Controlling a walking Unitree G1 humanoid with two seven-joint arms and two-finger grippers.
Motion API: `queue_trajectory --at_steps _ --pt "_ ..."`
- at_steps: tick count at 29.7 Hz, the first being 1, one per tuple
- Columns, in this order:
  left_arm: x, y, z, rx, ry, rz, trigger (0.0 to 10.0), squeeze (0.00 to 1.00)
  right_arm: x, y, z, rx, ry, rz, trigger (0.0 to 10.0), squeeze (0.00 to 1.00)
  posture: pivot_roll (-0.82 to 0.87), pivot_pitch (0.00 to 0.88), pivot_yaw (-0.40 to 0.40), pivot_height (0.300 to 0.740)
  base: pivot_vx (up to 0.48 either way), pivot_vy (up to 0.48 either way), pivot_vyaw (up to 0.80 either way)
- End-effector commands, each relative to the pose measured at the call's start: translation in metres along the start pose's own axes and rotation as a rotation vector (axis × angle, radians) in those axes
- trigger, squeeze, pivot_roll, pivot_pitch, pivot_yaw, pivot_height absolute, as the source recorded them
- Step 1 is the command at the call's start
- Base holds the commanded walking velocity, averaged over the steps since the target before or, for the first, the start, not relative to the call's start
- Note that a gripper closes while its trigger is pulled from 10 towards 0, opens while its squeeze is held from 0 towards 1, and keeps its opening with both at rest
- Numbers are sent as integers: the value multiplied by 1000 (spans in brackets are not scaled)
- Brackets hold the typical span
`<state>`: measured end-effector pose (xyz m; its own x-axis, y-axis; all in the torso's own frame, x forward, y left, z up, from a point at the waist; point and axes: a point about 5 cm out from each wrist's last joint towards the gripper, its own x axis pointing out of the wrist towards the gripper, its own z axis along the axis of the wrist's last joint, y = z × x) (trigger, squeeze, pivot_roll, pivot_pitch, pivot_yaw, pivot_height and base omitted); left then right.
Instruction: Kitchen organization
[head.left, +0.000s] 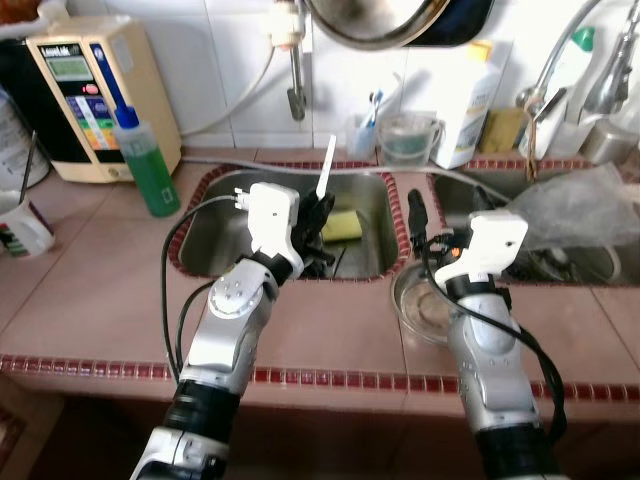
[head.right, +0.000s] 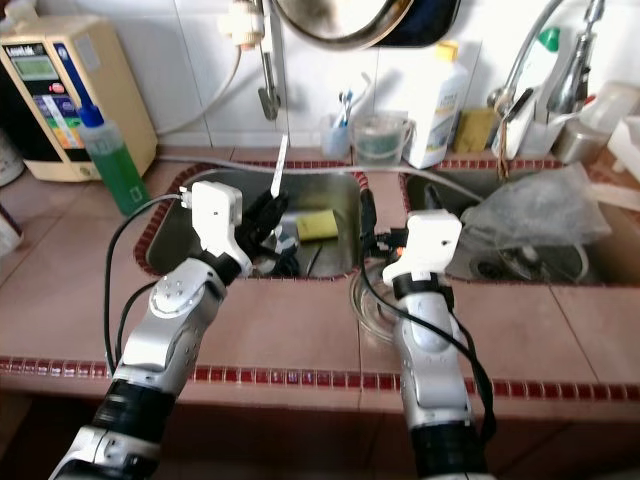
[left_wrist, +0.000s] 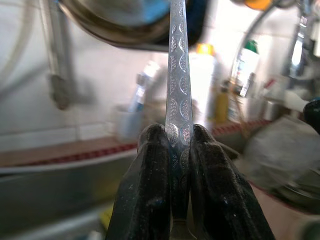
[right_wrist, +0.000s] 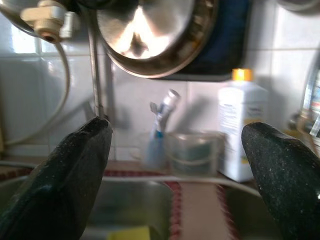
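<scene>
My left gripper (head.left: 318, 212) hangs over the left sink basin (head.left: 215, 240), shut on a slim patterned metal utensil handle (left_wrist: 178, 90) that points straight up. The same handle (head.left: 327, 168) rises white above the black fingers (left_wrist: 145, 190). My right gripper (head.left: 415, 215) is open over the strip between the two basins, above a small metal bowl (head.left: 420, 310) on the counter edge; its fingers (right_wrist: 75, 170) stand wide apart with nothing between them. A yellow sponge (head.left: 343, 226) lies in the left basin.
A green bottle (head.left: 143, 165) and a water purifier (head.left: 90, 95) stand at the back left. A white bottle (head.left: 470, 100), a cup with toothbrushes (head.left: 365, 130) and a clear jug (head.left: 407, 138) line the back ledge. A crumpled plastic bag (head.left: 580, 205) covers the right basin. A pan (head.left: 380, 20) hangs overhead.
</scene>
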<state>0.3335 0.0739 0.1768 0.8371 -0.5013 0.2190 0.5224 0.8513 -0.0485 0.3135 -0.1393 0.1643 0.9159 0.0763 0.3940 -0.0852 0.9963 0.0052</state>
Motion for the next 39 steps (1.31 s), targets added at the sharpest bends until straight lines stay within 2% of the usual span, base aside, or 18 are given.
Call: queue_trajectory --at_steps 1,7,9,10,11,12,19,26,30,33,36,39 --pt "-3 9 5 7 -10 25 10000 0 2 11 3 16 -14 37 10000 0 -97 0 32 740 345 0 0" --pt "-3 10 5 -2 -9 39 10000 0 2 11 3 16 -8 47 10000 0 -96 0 29 740 219 0 0" --pt "-2 12 6 -68 -3 50 10000 0 1 13 2 17 0 60 10000 0 -95 0 29 740 0 0 0" --pt "-1 13 5 -65 8 55 10000 0 1 14 1 18 3 67 10000 0 -95 0 29 740 0 0 0" --pt "0 16 4 -12 36 71 10000 0 0 16 0 22 9 82 10000 0 -94 0 28 740 0 0 0" --pt "0 18 3 4 50 62 10000 0 -2 18 -1 21 17 99 10000 0 -95 0 28 740 0 0 0" --pt "1 26 4 19 85 36 10000 0 -10 23 -3 30 41 139 10000 0 -98 0 29 740 0 0 0" --pt "4 29 0 115 150 -42 10000 0 -24 34 -5 75 87 186 10000 0 -107 12 31 740 0 0 0" --pt "5 31 -3 170 181 -95 10000 0 -40 41 -6 87 134 216 10000 0 -116 36 39 740 0 0 0" --pt "6 31 -5 184 190 -106 10000 0 -45 41 -6 82 147 219 10000 0 -123 48 42 740 0 0 0" --pt "8 30 -10 221 210 -137 10000 0 -59 40 -5 82 192 207 10000 0 -140 72 50 740 0 0 0" --pt "10 29 -12 243 218 -158 10000 0 -66 40 -2 85 212 204 10000 0 -148 83 52 740 0 0 0"
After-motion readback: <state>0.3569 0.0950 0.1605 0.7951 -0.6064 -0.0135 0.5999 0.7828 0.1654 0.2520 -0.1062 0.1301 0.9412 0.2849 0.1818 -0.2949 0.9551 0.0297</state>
